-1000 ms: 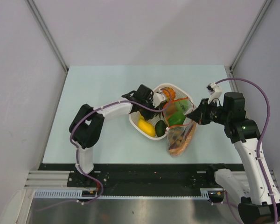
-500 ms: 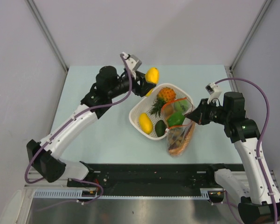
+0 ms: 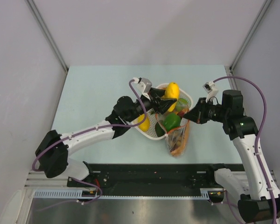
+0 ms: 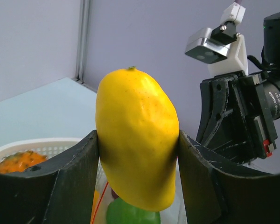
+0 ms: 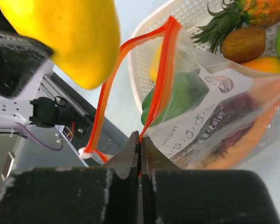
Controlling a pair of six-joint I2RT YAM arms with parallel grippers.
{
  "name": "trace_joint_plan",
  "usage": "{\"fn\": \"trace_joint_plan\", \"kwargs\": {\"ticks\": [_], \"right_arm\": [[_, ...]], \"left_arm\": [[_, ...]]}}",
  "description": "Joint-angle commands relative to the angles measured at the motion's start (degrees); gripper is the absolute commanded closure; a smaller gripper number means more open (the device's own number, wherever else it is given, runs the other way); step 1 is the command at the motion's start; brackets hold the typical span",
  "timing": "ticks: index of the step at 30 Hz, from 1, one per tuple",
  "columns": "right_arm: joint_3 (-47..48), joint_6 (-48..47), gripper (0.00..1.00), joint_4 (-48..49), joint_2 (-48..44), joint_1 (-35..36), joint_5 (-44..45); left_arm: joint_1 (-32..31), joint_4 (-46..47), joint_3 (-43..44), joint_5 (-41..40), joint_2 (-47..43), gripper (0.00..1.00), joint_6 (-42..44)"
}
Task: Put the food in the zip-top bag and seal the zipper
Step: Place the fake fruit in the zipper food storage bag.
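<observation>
My left gripper (image 3: 168, 100) is shut on a yellow mango (image 3: 171, 91), which fills the left wrist view (image 4: 137, 140), and holds it above the open mouth of the zip-top bag (image 3: 178, 135). The bag holds a green piece (image 3: 171, 122), the long orange slice and dark fruit (image 5: 233, 135). My right gripper (image 3: 190, 115) is shut on the bag's red-orange zipper strip (image 5: 158, 88) and holds the mouth up and open; its tips (image 5: 140, 140) pinch the strip. The yellow mango also shows in the right wrist view (image 5: 70, 32).
A white perforated basket (image 3: 148, 132) sits left of and under the bag, with a spiky orange pineapple (image 5: 256, 9), a brown kiwi (image 5: 242, 43), a yellow piece (image 3: 143, 124) and a green piece inside. A black rail runs along the table's near edge.
My left arm has swung from the basket up and back, then forward to the right, carrying the yellow mango over the bag's mouth. My right gripper has kept hold of the zipper strip.
</observation>
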Motion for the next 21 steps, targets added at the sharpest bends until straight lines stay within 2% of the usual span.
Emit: {"fn": "trace_joint_plan", "kwargs": {"ticks": [1, 6, 9, 10, 12, 13, 18, 21], "right_arm": [[0.27, 2.25, 1.0, 4.69, 0.15, -0.6, -5.25], [0.27, 3.83, 1.0, 5.39, 0.59, -1.48, -8.06], [0.27, 4.45, 1.0, 5.83, 0.68, -1.83, -10.0], [0.27, 4.45, 1.0, 5.92, 0.68, -1.92, -10.7], [0.27, 4.54, 1.0, 5.83, 0.5, -2.19, -11.14], [0.35, 4.54, 1.0, 5.75, 0.59, -2.27, -11.32], [0.35, 4.01, 1.0, 5.39, 0.06, -2.45, -11.58], [0.27, 3.31, 1.0, 5.04, 0.06, -2.63, -12.11]], "left_arm": [[-2.82, 13.01, 0.15, -7.43, 3.76, 0.61, -2.17], [-5.64, 16.7, -0.2, -10.16, 7.38, 0.52, -0.6], [-6.08, 17.24, -2.04, -9.46, 7.21, 0.32, 2.21], [-5.99, 17.41, -3.35, -9.28, 6.51, 0.23, 3.35], [-5.03, 17.07, -4.94, -7.44, 3.53, 0.12, 5.91], [-4.41, 15.93, -6.69, -5.78, 2.38, 0.03, 6.0], [-0.63, 9.96, -12.06, -1.12, -7.19, 0.0, 10.74], [1.74, -3.11, -10.4, 4.5, -12.21, 0.04, 16.44]]}}
